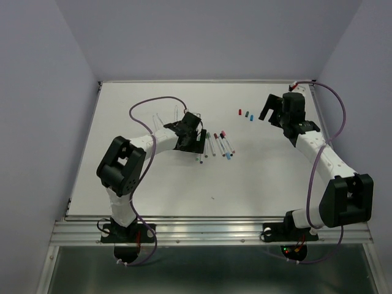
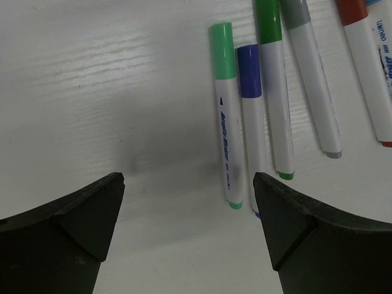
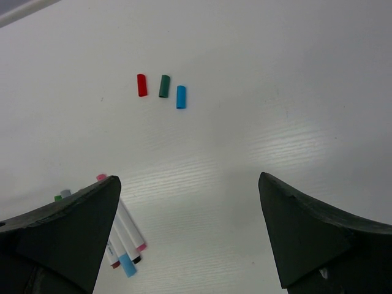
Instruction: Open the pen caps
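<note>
Several white-barrelled pens [image 1: 218,145] lie side by side mid-table. In the left wrist view they show capped: light green [image 2: 224,116], blue [image 2: 251,122], green [image 2: 274,92], grey [image 2: 312,79], red [image 2: 367,67]. My left gripper [image 2: 190,236] is open and empty, low over the table just short of the green and blue pens; it also shows in the top view [image 1: 199,146]. Three loose pen caps lie apart: red [image 3: 142,85], dark green [image 3: 164,86], blue [image 3: 180,97]. My right gripper [image 3: 187,236] is open and empty, just right of those caps in the top view [image 1: 268,114].
Three pale thin pen-like things [image 1: 166,117] lie behind the left arm. The pens' far ends show at the lower left of the right wrist view [image 3: 125,242]. Purple cables [image 1: 153,103] loop over both arms. Grey walls close the table at the back and sides.
</note>
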Motion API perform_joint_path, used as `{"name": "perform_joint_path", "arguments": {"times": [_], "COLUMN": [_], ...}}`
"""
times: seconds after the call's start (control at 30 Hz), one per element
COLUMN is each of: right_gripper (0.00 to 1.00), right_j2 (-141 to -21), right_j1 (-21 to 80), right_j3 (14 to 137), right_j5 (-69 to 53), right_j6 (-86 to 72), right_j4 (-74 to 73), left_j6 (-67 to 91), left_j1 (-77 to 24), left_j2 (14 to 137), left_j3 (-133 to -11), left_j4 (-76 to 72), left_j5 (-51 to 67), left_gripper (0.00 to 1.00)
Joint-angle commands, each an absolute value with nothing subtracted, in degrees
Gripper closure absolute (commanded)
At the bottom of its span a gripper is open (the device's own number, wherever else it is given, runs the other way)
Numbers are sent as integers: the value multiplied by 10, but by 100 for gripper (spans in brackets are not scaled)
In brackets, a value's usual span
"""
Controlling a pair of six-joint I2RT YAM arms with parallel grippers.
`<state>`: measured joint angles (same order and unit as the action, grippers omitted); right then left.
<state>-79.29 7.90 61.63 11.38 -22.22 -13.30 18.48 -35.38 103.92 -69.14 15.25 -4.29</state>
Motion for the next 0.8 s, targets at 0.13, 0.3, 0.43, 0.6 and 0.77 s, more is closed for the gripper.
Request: {"name": "perform_joint_path", "arguments": {"times": [0.13, 0.3, 0.43, 0.6, 0.77], "right_gripper": [0, 0, 0, 0, 0], "right_j2": [-780, -774, -774, -774, -773], "right_j1": [77, 77, 77, 77, 77], "right_j3": [610, 609, 608, 608, 608], "right_j5": [122, 126, 131, 131, 132], "right_j6": [-211, -212, -211, -211, -212], "right_j4": [-114, -114, -115, -115, -114], "left_j6": [183, 182, 183, 183, 182], "left_j1": [-367, -370, -374, -378, -377], "left_j2": [1060, 1080, 1095, 1107, 1123], "left_j3": [-734, -739, -749, -758, -770], "left_j4": [173, 182, 187, 189, 189], "left_j5": [-75, -88, -96, -101, -96], "left_gripper": [1, 4, 9, 13, 26]}}
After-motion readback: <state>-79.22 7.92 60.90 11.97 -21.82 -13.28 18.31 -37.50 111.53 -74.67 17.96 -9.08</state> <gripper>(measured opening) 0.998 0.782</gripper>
